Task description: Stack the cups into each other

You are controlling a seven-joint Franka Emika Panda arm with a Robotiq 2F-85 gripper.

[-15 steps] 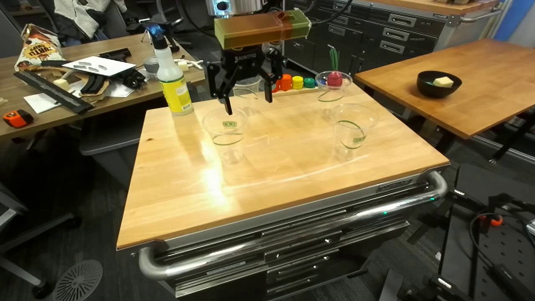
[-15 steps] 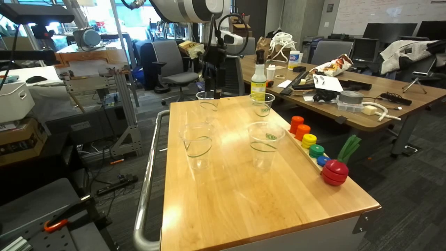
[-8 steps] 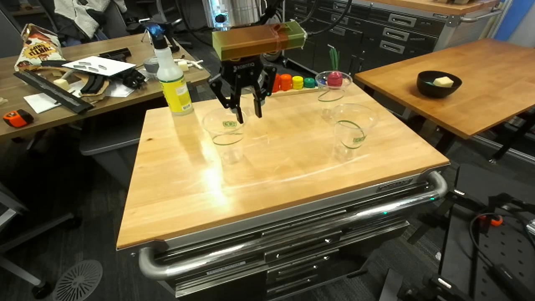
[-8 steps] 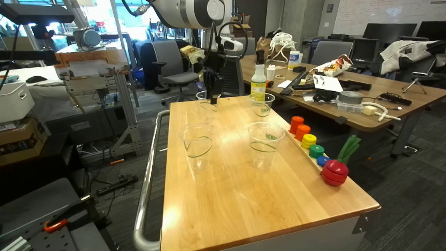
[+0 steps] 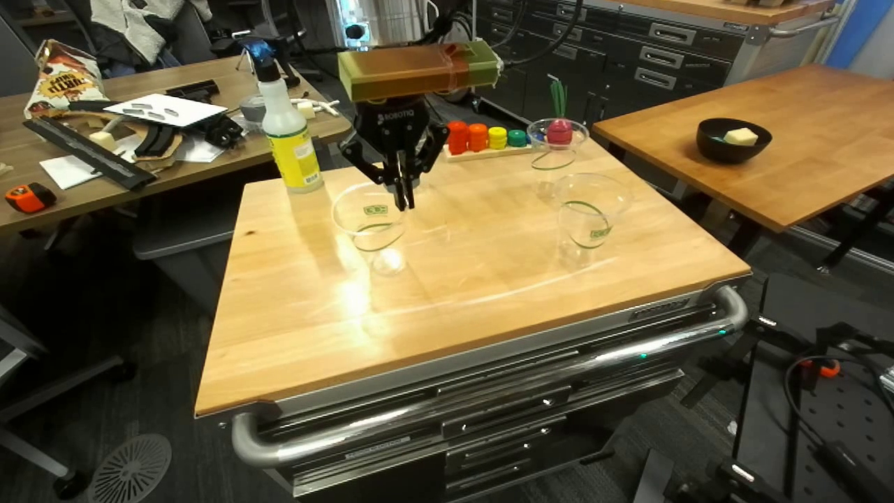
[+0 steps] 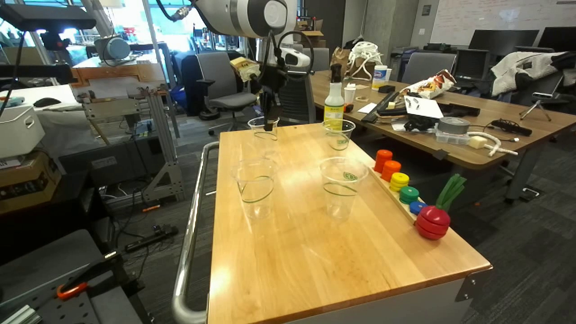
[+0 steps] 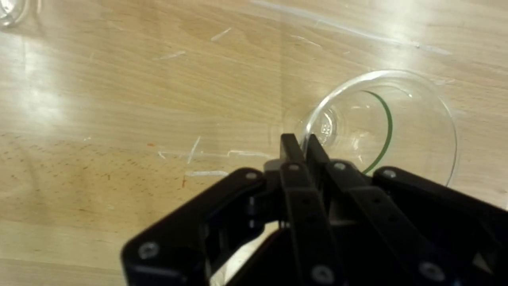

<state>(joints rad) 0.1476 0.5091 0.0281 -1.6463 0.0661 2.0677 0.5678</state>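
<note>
Evidently, the black two-fingered gripper (image 7: pixel 304 145) is pinching the rim of a clear, tapered plastic cup with a thin green stripe (image 7: pixel 381 129), one fingertip sitting inside the wall and one outside. That cup is standing apart from three matching clear cups (image 6: pixel 338 136) (image 6: pixel 254 189) (image 6: pixel 343 189), though whether its base is touching the pale wooden worktop (image 5: pixel 461 307) I cannot tell. It will probably be feeling light, slick and springy: the rim is likely offering the stiffest hold, while hard squeezing could be buckling the thin wall and this one-sided pinch letting it swing. Only the wrist view is showing the rim running between the fingertips. In an exterior view, the matching cup before the translucent, yellow-labelled spray bottle (image 6: pixel 333 110) is showing plainly; in an exterior view, the gripper (image 5: pixel 405 205) is hiding most of it.
</note>
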